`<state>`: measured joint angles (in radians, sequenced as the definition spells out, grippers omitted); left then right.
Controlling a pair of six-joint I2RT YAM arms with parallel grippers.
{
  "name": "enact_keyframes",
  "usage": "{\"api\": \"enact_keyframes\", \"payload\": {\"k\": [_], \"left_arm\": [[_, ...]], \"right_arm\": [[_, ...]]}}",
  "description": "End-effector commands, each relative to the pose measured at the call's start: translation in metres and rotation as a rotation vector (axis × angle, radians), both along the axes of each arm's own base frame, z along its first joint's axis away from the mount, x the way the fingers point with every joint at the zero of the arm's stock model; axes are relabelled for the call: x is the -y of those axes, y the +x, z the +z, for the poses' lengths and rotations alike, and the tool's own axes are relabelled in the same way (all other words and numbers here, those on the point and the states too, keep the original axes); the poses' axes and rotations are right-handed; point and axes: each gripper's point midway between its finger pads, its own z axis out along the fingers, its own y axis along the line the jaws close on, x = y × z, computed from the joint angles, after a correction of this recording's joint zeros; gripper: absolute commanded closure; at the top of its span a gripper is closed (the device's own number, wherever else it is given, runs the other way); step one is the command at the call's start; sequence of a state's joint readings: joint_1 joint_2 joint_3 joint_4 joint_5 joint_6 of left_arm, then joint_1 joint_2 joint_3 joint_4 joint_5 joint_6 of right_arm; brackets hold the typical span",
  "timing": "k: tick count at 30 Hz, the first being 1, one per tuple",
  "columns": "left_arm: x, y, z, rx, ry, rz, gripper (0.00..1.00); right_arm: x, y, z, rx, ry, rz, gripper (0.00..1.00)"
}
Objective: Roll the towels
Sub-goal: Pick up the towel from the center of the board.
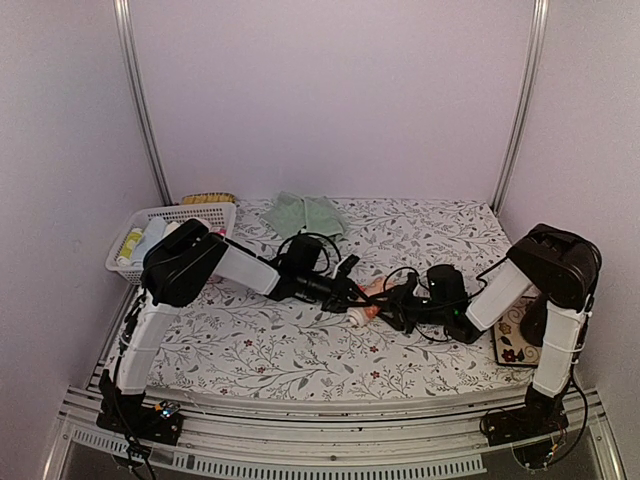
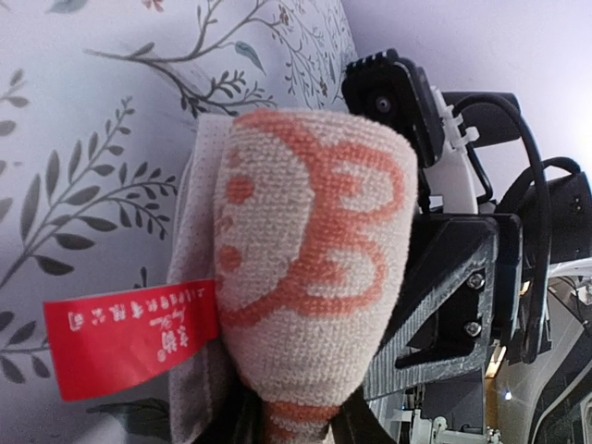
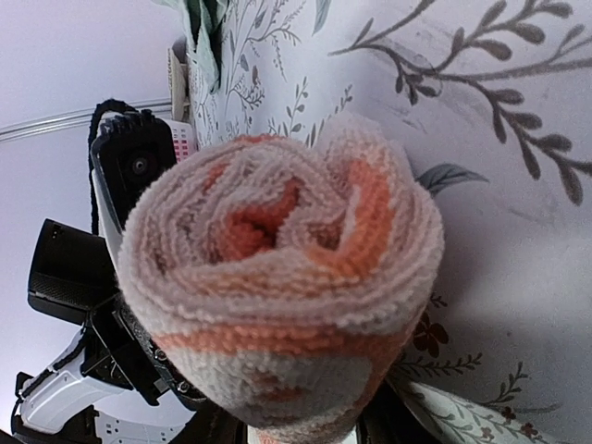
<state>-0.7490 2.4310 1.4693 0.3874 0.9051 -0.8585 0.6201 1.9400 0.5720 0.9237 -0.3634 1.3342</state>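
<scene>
Left pincer (image 1: 353,298) pinches the rolled orange towel (image 2: 305,268); right pincer (image 1: 388,306) (fingertips cropped): grip unclear.

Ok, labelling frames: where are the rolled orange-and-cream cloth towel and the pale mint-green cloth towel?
Rolled orange-and-cream cloth towel (image 3: 273,240): right wrist view, spiral end face.
Pale mint-green cloth towel (image 1: 305,213): top external view, its middle.

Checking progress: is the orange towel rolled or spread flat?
Rolled: the orange towel shows spiral layers at its end in the right wrist view.
</scene>
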Motion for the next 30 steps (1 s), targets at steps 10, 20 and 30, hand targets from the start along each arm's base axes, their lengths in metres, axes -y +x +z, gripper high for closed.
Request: {"api": "enact_keyframes", "payload": {"k": [10,20,30], "left_arm": [[-0.042,-0.026,-0.101,-0.191,0.223,0.034,0.75],[-0.054,-0.017,-0.113,-0.218,0.217,0.053,0.77],[-0.077,-0.004,-0.127,-0.242,0.234,0.110,0.80]], "right_arm": [[0.014,0.003,-0.054,-0.126,-0.216,-0.037,0.38],[0.010,0.000,-0.062,-0.153,-0.244,-0.018,0.30],[0.012,-0.012,-0.061,-0.166,-0.256,-0.007,0.30]]}}
